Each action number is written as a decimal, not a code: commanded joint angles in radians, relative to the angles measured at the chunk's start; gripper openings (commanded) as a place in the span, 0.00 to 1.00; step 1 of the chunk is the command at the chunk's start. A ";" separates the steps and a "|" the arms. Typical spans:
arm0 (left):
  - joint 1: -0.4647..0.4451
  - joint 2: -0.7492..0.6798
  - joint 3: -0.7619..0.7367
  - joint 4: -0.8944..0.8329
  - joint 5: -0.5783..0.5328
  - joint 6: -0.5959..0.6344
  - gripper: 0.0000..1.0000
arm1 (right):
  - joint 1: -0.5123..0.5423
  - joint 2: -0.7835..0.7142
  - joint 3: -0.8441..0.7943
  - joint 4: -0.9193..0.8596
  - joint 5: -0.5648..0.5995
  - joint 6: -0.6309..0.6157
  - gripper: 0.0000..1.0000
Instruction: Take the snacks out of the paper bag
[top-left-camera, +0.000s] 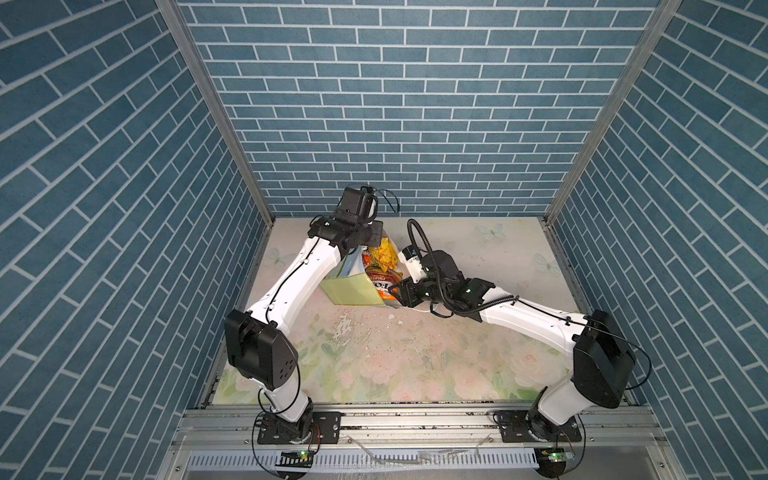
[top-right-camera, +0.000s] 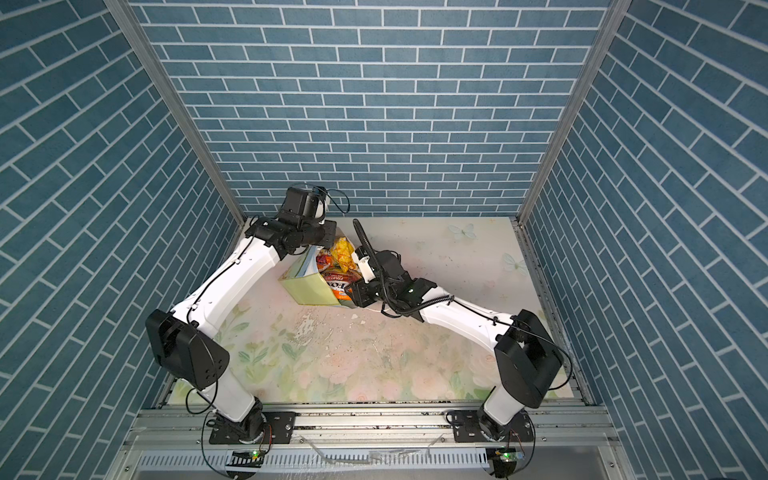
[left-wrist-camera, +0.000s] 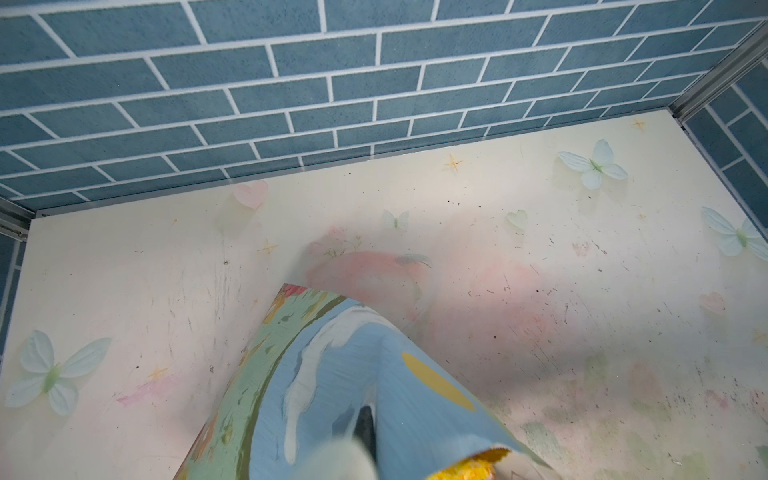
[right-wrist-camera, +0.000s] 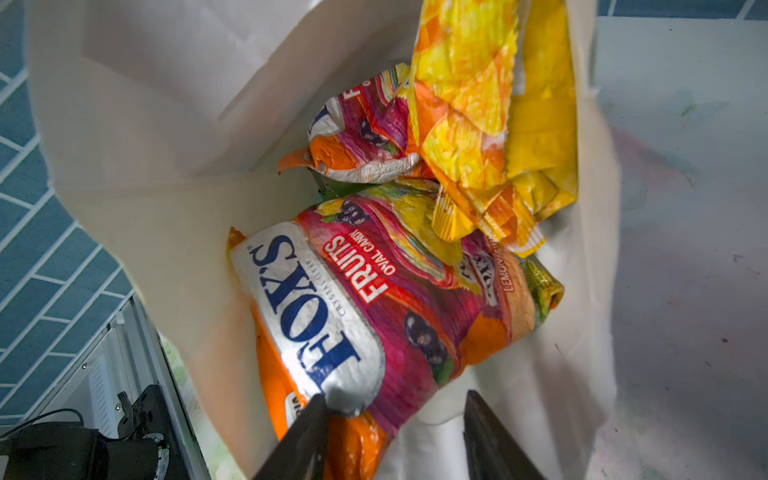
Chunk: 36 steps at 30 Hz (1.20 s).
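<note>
View from the right wrist camera looks into the open mouth of the paper bag, white inside. Nearest, at bottom centre of the frame, the right gripper has its two dark fingers about half spread. The near end of a large FOX'S packet lies between them. One finger touches the wrapper and the other stands clear, so nothing looks clamped. That packet lies straight ahead of the gripper, its long axis running from bottom centre up toward the middle right. Beyond it sit a crumpled second FOX'S packet and, at upper right, a yellow-orange packet leaning on the bag wall. In both top views the bag sits tilted on the floral table at frame centre, with the right gripper at its mouth, so that arm is nearer. Farther off, the left gripper is closed on the bag's painted wall near the far rim; its tips are blurred in the left wrist view. A sliver of green wrapper peeks from under the pile. How many packets lie beneath is hidden, as is the bag's bottom.
</note>
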 joint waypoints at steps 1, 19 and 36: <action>-0.007 -0.001 0.067 0.092 0.003 -0.017 0.00 | 0.007 0.023 -0.010 0.023 -0.032 0.034 0.54; -0.010 0.036 0.111 0.084 0.030 -0.038 0.00 | 0.003 0.038 -0.043 0.116 -0.078 0.133 0.65; -0.041 0.019 0.077 0.093 0.064 -0.037 0.00 | -0.009 0.074 -0.019 0.172 -0.092 0.184 0.58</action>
